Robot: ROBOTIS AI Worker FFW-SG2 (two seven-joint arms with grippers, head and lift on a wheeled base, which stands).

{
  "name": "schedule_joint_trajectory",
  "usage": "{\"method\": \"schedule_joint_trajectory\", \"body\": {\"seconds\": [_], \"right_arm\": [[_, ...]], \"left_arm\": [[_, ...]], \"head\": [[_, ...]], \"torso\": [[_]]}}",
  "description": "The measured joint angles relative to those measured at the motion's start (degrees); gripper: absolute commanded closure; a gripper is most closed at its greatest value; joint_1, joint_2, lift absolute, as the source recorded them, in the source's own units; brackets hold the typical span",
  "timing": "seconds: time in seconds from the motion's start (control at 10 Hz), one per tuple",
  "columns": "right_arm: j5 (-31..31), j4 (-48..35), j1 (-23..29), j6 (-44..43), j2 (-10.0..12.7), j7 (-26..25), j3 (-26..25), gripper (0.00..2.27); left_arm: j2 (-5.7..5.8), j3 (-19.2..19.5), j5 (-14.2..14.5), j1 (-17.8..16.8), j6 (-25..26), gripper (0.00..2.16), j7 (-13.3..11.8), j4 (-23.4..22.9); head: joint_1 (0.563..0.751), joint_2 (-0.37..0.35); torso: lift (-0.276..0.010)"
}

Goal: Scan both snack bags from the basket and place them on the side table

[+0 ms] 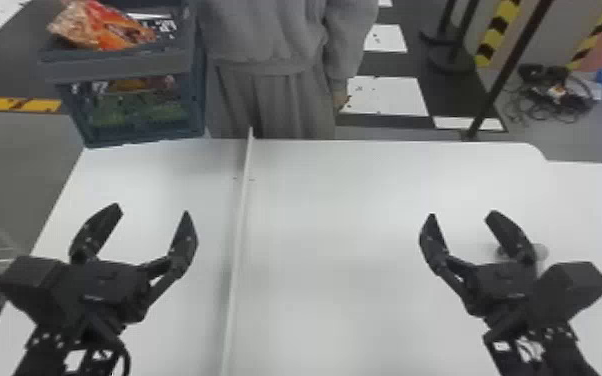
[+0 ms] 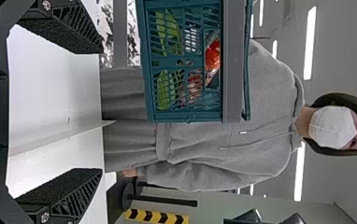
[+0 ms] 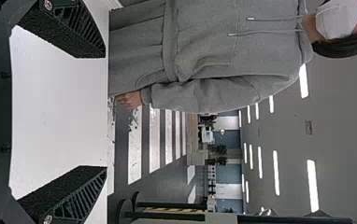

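Far left, at the edge of the desk [image 1: 340,280]: the basket [image 1: 120,70], a red-orange snack bag [image 1: 115,35] at its open top, presumably for lifting from above. Near left and near right: my left hand [image 1: 154,209] and right hand [image 1: 462,214], both spread and empty, likely ready to receive a bag.

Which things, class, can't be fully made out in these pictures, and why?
- Basket: far side cut off by head view's top edge.
- Green contents: partly hidden behind its lattice, left wrist view.
- Grey object: partly hidden behind right gripper, head view.
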Motion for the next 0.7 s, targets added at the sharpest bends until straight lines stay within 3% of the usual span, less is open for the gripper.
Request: {"method": "schedule_joint_trajectory", "body": {"seconds": [0.7], "right_arm": [[0.2, 0.0, -0.5, 0.7, 0.0, 0.0, 0.1, 0.07]], "left_arm": [[0.28, 0.0, 0.3, -0.6, 0.0, 0.09, 0.0, 0.4]], "head": [[0.695, -0.033]], "torso": [[-0.075]]}}
